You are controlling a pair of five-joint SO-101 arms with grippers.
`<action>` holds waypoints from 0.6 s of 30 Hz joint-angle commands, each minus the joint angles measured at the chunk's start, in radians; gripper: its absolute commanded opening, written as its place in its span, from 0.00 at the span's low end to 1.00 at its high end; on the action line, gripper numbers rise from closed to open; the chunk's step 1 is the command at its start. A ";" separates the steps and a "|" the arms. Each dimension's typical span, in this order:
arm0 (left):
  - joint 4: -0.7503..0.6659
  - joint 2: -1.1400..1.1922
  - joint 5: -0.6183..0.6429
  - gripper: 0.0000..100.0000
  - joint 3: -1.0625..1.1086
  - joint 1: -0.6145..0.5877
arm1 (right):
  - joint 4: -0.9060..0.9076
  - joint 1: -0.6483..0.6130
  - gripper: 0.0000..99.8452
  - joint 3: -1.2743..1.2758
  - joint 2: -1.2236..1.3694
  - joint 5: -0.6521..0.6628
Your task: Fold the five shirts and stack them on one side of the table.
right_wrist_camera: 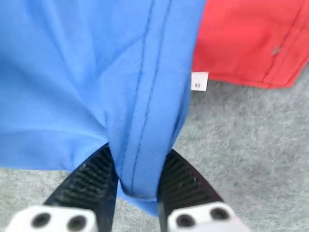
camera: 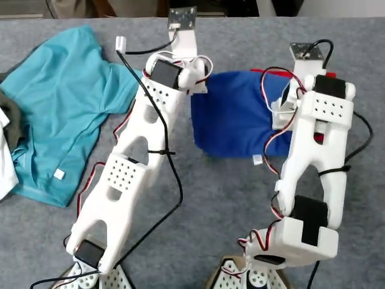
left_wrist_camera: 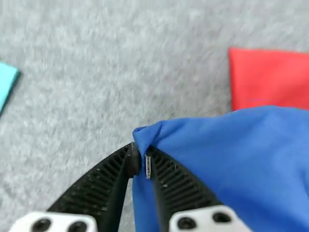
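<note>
The left hand (left_wrist_camera: pixel 140 157) was clenched on the very tip of one corner of the blue shirt (left_wrist_camera: pixel 231 159), with only a small peak of cloth showing past the jaws. I judged this the weakest point: so thin a bite could slip free as soon as the fabric was pulled taut, and the fold would fall open. The right hand (right_wrist_camera: pixel 137 162) was grasping a thicker bunch at the opposite side, a stitched seam running down between its jaws. That bunch seemed to take in more than one layer, so moving it might carry a crease into the fold or leave the two sides uneven.

The shirt itself was held up between the two arms above the grey bench (camera: pixel 228 198), a white tag (right_wrist_camera: pixel 199 81) at its edge.

Just beyond it, the red shirt (left_wrist_camera: pixel 270 77) lay flat, the blue one overlapping its near edge. Whether the two fabrics were touching there I could not tell; if they were, dragging the blue one could pull the red one askew.

Farther off, on the left arm's side, the teal shirt (camera: pixel 66 114) lay unfolded, with a dark garment (camera: pixel 13 120) and a white garment (camera: pixel 6 168) at the bench's edge. A black cable (camera: pixel 174 180) trailed along the left arm and could snag on a wide swing.
</note>
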 commanded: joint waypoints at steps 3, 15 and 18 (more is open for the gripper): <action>-0.083 -0.079 -0.008 0.02 -0.049 0.008 | 0.011 -0.010 0.00 -0.094 -0.054 -0.002; -0.287 -0.071 -0.005 0.02 -0.044 0.041 | 0.025 0.062 0.00 -0.335 -0.045 -0.002; -0.420 -0.061 -0.005 0.02 -0.021 0.055 | -0.037 0.127 0.00 -0.334 -0.044 -0.002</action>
